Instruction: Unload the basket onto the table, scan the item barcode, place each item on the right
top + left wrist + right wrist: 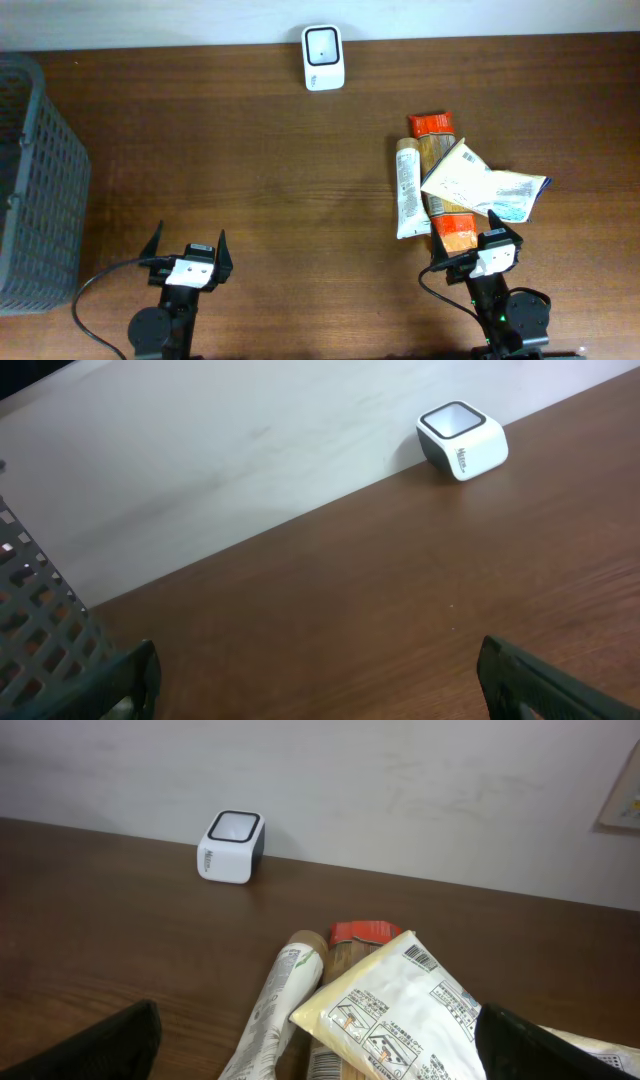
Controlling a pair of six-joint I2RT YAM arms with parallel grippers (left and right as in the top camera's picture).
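Inspecting the bench (250, 180), we find 2 hands, both spread wide and gripping nothing. The left hand (188, 242) sits at the near edge, left of centre, over bare wood. The right hand (480, 245) sits at the near edge on the right side, just short of a pile of 3 items.

We record the pile as follows. A white tube (407, 190) lies on the left of it. A long orange and brown packet (440, 180) lies just beside the tube, touching it along its length. A white pouch (480, 185) rests across the packet, tilted, with its far corner toward the tube. The right wrist view shows a barcode (421, 958) printed on the pouch's upper face, near that far corner.

The white scanner (323, 57) stands at the far edge of the bench against the wall (400, 790), well apart from the pile and from both hands. A grey basket (35, 180) occupies the left end of the bench.
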